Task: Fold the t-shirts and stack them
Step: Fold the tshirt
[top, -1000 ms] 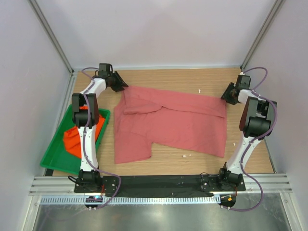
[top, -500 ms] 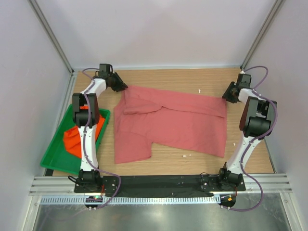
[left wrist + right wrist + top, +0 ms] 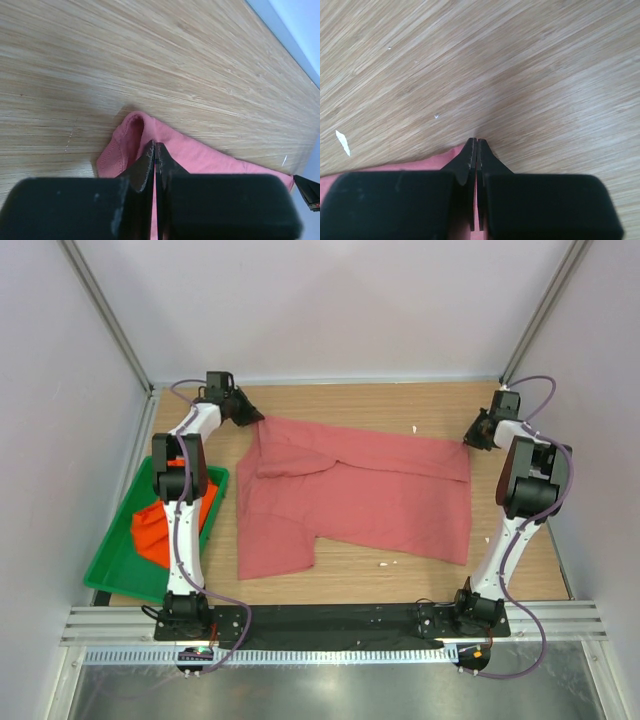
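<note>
Under left arm, orange t-shirt half hidden

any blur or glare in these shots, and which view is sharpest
Top external: the sharpest, evenly lit, with only soft shadows around the pink t-shirt. Left wrist: the left claw is a blurred black mass up close, the wood grain is crisp, and there is a pale sheen patch on the table. Right wrist: the right claw is blurred too, the grain is softer, and a faint sheen lies above its tips.

Plain dusty rose-pink t-shirt on a pale wood-grain desk; bright orange t-shirt in a green tray; left arm and right arm white with black joints
</note>
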`<state>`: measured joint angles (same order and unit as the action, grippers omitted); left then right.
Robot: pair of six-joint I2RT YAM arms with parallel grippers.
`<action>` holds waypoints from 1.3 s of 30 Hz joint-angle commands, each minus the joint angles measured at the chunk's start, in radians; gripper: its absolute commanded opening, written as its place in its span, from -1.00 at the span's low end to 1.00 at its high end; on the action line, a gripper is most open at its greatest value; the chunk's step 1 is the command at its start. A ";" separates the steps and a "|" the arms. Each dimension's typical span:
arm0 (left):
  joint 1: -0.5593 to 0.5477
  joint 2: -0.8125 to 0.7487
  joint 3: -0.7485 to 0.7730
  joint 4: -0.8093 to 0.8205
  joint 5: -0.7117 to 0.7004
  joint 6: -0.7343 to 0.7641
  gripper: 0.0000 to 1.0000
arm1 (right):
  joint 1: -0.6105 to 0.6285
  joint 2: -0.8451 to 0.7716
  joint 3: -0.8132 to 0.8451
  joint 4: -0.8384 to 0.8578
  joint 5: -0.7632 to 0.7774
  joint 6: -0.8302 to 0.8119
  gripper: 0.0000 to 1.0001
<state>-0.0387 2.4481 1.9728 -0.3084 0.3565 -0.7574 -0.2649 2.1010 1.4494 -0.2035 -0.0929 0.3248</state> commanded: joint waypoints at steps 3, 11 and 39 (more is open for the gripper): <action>0.007 0.006 0.058 0.046 -0.050 0.000 -1.00 | 0.000 0.017 0.072 -0.008 0.088 -0.013 -0.98; -0.001 -0.049 0.087 -0.041 -0.106 0.024 -0.33 | 0.010 0.057 0.189 -0.143 0.165 -0.050 -0.63; -0.059 -0.566 -0.650 -0.161 0.156 0.201 0.50 | 0.676 -0.216 -0.282 0.395 -0.257 0.381 0.27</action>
<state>-0.0925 1.8694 1.3293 -0.4988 0.4572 -0.5636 0.3977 1.8801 1.1530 0.0395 -0.3088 0.6468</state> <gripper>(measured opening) 0.757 0.638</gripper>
